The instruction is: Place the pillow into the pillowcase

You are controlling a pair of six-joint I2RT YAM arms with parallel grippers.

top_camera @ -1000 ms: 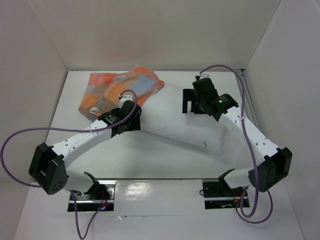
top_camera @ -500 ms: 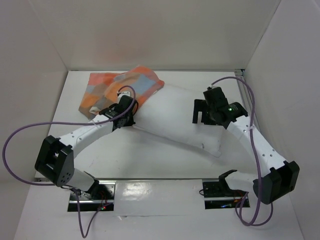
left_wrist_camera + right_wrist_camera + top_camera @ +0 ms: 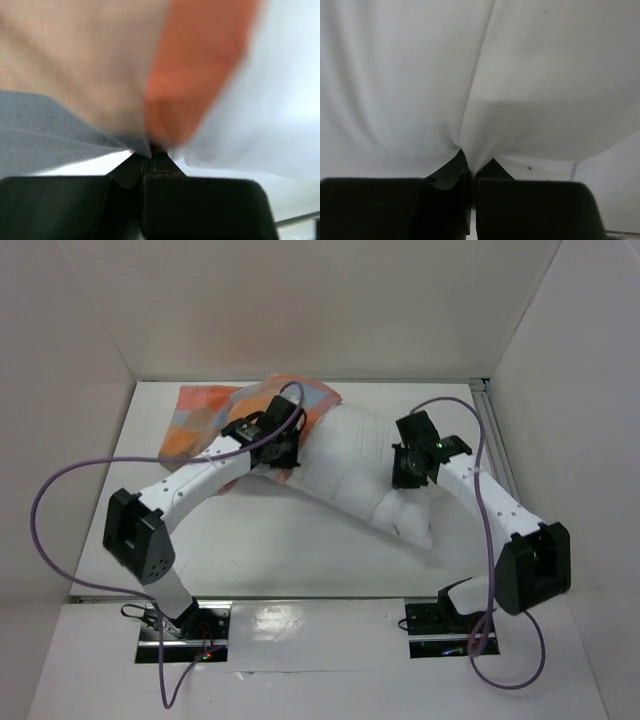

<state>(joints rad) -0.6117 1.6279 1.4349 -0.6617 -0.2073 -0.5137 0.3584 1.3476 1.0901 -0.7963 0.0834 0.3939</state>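
The white pillow (image 3: 350,465) lies slantwise across the middle of the table, its upper left end tucked at the mouth of the checked orange, blue-grey and tan pillowcase (image 3: 205,415). My left gripper (image 3: 283,452) is shut on the pillowcase's edge where it meets the pillow; close up, the checked pillowcase (image 3: 195,70) is pinched between the closed jaws of the left gripper (image 3: 150,152). My right gripper (image 3: 405,472) presses into the pillow's right part and is shut on a fold of the pillow (image 3: 540,95), which is drawn into the right gripper (image 3: 468,162).
White walls enclose the table (image 3: 250,550) on the left, back and right. A metal rail (image 3: 495,430) runs along the right edge. Purple cables (image 3: 50,520) loop out from both arms. The arm bases (image 3: 185,625) sit at the near edge.
Both grippers closed, the left on the pillowcase edge, the right on the pillow. The left gripper moved up and right; the pillow bunched up and its right end pulled in.
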